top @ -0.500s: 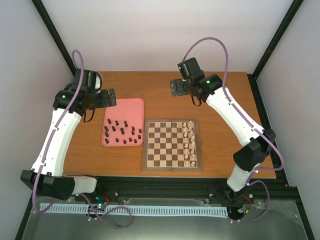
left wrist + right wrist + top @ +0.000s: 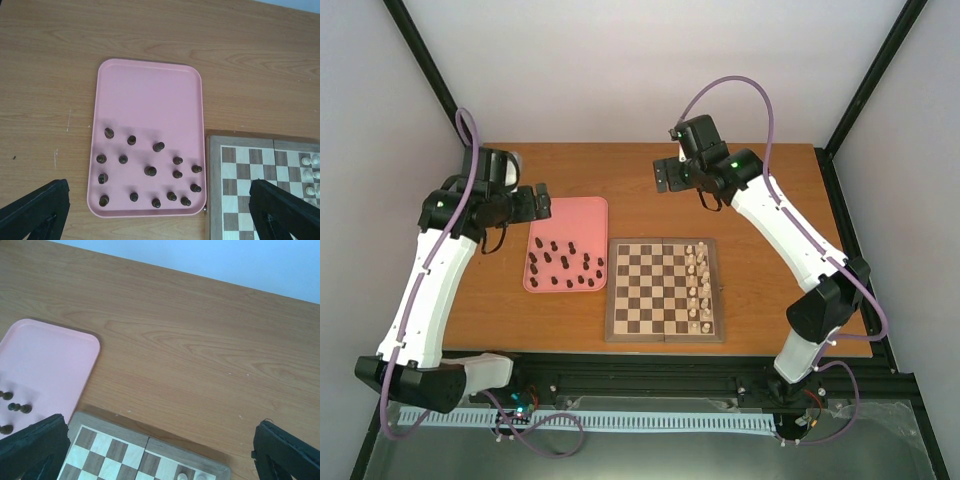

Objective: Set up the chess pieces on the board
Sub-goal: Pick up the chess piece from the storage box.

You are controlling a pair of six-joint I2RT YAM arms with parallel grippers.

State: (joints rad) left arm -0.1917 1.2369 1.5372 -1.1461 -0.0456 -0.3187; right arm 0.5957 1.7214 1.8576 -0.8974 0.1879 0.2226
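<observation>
Several dark brown chess pieces (image 2: pixel 565 262) stand scattered on the near half of a pink tray (image 2: pixel 575 215). The board (image 2: pixel 645 290) lies right of the tray, its left files bare. My left gripper (image 2: pixel 542 200) hangs open and empty high above the tray's far left. The left wrist view shows the pieces (image 2: pixel 150 171), the tray (image 2: pixel 150 95) and the board's corner (image 2: pixel 240 172) between its spread fingers (image 2: pixel 35 210). My right gripper (image 2: pixel 665 175) is open and empty above the table beyond the board. Its view shows the board's far edge (image 2: pixel 125 450) and a few pieces (image 2: pixel 20 408).
Cream-white pieces (image 2: pixel 698 285) fill the board's two right files; some show in the left wrist view (image 2: pixel 310 175). The pink tray's far half (image 2: pixel 45 360) holds nothing. Bare wooden table (image 2: pixel 760 200) lies around the board and the tray. Black frame posts stand at the back corners.
The right gripper has shifted slightly to the left. The left arm's upper part swung left. No piece has moved.
</observation>
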